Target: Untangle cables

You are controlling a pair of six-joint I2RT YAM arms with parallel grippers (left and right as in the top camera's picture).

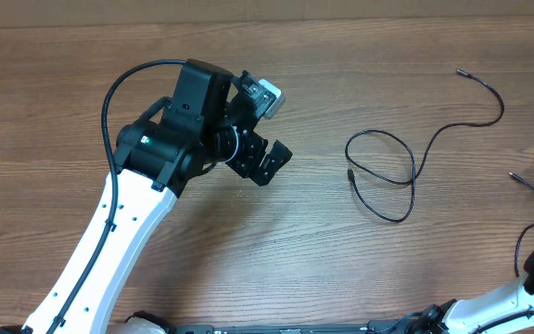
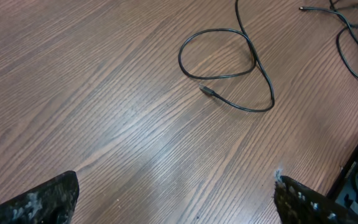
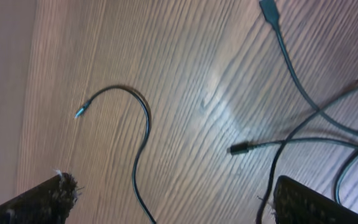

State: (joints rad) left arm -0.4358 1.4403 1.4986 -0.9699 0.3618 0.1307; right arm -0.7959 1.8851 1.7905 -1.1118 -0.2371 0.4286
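1. While nothing is being pulled just now, the cables (image 1: pixel 413 174) all lie slack on the desk (image 1: pixel 304 269) in the right half of the overhead frame. My left arm (image 1: pixel 119 232) is well apart from them at the left.
2. My left fingers (image 2: pixel 42 202) are spread wide at the lower corners of the left wrist view, with only bare wood between them. I judge they hang back and tilt toward the work so the camera can take in the looped cable (image 2: pixel 254 60) at the upper middle of that frame.
3. That cable crosses itself once, and its small plug (image 2: pixel 207 91) lies just below the loop. As far as I can tell it touches no other cord, so it probably needs only straightening.
4. My right fingers (image 3: pixel 36 205) are spread too, at the bottom of the right wrist view, pinching nothing. One cord runs close past the finger at lower right, and I cannot tell whether they touch.
5. The real knot looks to be the crossed cords (image 3: pixel 319 115) at the right of that frame, with a dark plug (image 3: pixel 238 149) poking out to the left. A separate strand with a pale tip (image 3: pixel 79 113) curves alone at the left.
6. My guess is that I am moving high over the cords to choose one strand near a plug. The risk is that its neighbours get dragged along.
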